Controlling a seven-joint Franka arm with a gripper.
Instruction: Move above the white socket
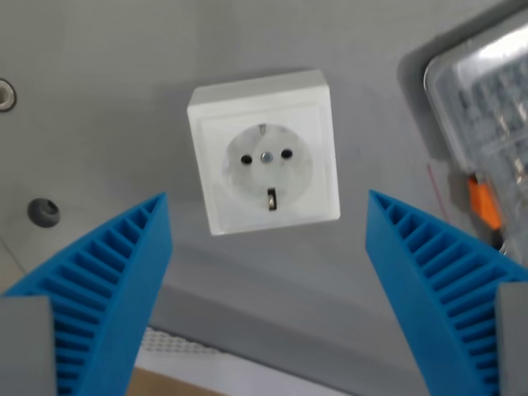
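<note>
White socket (pixel 264 151) fully visible; blue fingers (pixel 124 264) cut off below

Bare panel round socket (pixel 264 153); clear housing (pixel 487 124) crowds right.

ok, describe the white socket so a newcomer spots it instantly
On the grey panel, look just above the gap between the two blue ribbed fingers. The white socket is a square box with a round recess, two pin holes and a centre screw. Unlike the clear-covered device at the wrist view's right, it is opaque white.

Socket (pixel 264 153) on panel (pixel 99 132), centred between spread hand (pixel 268 206) fingers; clear-covered box (pixel 487 107) at wrist view's right.
</note>
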